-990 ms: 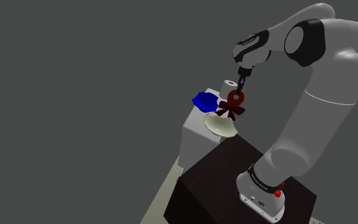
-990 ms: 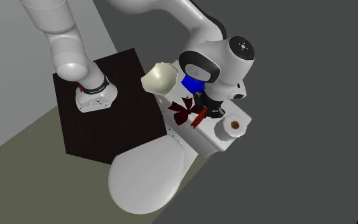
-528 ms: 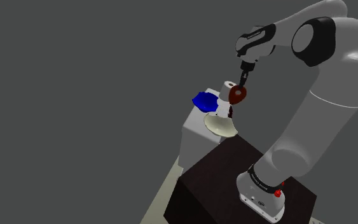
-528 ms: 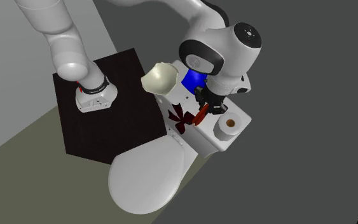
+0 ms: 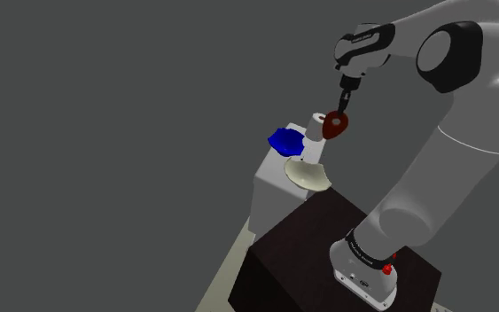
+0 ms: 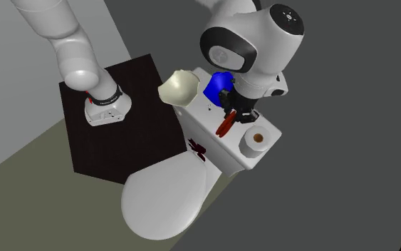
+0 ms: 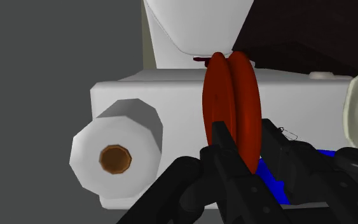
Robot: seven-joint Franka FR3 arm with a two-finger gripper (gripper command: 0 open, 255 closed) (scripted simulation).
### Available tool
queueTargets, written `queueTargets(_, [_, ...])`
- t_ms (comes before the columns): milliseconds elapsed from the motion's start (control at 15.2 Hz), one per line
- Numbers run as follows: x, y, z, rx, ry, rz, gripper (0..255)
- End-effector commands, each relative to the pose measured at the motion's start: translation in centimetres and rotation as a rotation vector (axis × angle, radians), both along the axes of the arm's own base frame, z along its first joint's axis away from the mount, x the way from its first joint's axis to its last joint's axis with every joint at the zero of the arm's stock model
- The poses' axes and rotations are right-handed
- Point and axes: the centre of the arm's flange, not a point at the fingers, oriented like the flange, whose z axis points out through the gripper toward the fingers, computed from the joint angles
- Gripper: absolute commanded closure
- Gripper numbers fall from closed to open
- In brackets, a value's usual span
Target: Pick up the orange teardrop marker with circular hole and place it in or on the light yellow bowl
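Observation:
The orange-red teardrop marker (image 5: 334, 127) hangs in the air above the white toilet tank (image 5: 272, 188), clasped edge-on between my black fingers (image 7: 224, 151). My gripper (image 5: 341, 110) is shut on it, over the tank's middle (image 6: 228, 115). From the wrist the marker (image 7: 232, 107) stands upright between the fingers. The pale yellow bowl (image 5: 309, 175) rests at the tank's end nearest the dark stand (image 6: 179, 88), below the marker and toward the stand.
A blue crumpled object (image 6: 216, 86) lies on the tank behind the gripper. A toilet-paper roll (image 6: 257, 141) stands at the tank's far end. A dark red bow-shaped piece (image 6: 198, 148) is down in front of the tank by the back of the toilet lid (image 6: 163, 196).
My gripper has risen with the marker, lifting it off the tank. The dark red bow-shaped piece has fallen from the tank top past its front edge.

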Motion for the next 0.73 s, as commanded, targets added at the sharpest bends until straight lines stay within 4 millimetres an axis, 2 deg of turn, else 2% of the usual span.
queueTargets(0, [0.1,0.1,1.0,0.0,0.0,0.0,255])
queueTargets(330, [0.1,0.1,3.5,0.0,0.0,0.0,255])
queueTargets(660, [-2.0,6.2,4.4,0.0,0.0,0.0,255])
